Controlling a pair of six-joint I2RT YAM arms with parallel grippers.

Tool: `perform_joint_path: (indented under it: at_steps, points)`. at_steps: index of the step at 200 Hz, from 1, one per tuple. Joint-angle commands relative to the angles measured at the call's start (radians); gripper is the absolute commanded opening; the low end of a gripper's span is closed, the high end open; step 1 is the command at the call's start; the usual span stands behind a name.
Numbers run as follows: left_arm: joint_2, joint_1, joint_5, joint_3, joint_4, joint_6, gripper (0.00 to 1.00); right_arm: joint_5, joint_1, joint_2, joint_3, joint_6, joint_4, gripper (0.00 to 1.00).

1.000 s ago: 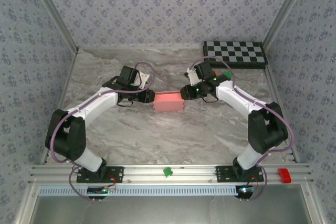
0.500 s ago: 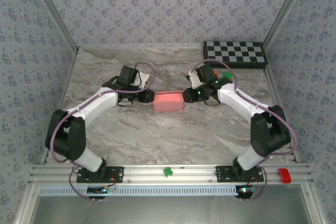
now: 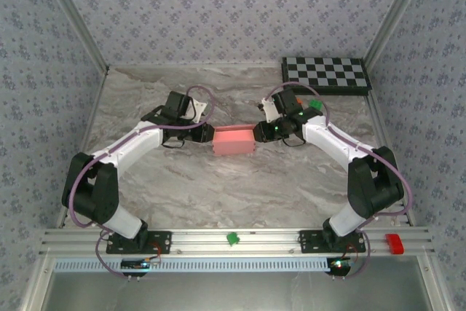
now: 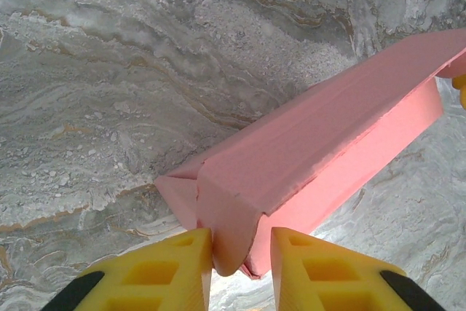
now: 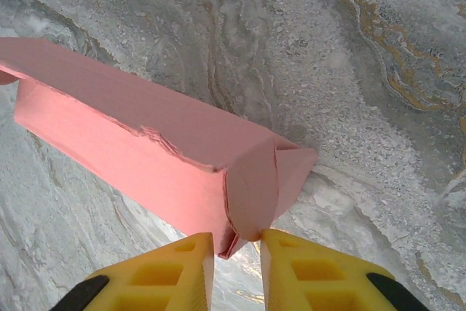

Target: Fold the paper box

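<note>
Paper box (image 4: 313,151): far end is cut off by the right edge in the left wrist view, by the left edge in the right wrist view. Left gripper (image 4: 242,249) and right gripper (image 5: 237,242) are cropped at the bottom edge.

matt pink card paper box (image 4: 313,143) on smooth marble-look table (image 4: 109,71).

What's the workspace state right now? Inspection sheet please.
Surface: marbled grey table, no spills seen.
Job's things: pink paper box, folded up into a rectangular box shape, mid-table; end flaps not flush.
Clutter: checkerboard at far right; green clip and red piece on the front rail.
Grippers: left gripper pinches the box's left end; right gripper pinches its right end.
Cables: purple cables along both arms.
Surroundings: patterned walls.
</note>
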Motion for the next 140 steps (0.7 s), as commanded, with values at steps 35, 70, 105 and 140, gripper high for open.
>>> perform_joint_path:
  at_steps: [35, 70, 105, 140]
  points:
    - [-0.013, -0.004, 0.031, 0.023, 0.012, -0.007, 0.27, -0.026, -0.004, -0.017, 0.017, 0.009, 0.003, 0.24]
    - [-0.010, -0.003, 0.039, 0.027, 0.017, -0.005, 0.26, -0.020, -0.003, -0.010, 0.027, 0.017, 0.010, 0.23]
    - [-0.003, -0.004, 0.045, 0.032, 0.017, -0.004, 0.26, -0.030, -0.001, -0.001, 0.037, 0.018, 0.013, 0.23]
    - [0.002, -0.003, 0.046, 0.035, 0.017, -0.004, 0.25, -0.042, 0.004, 0.003, 0.037, 0.019, 0.014, 0.22]
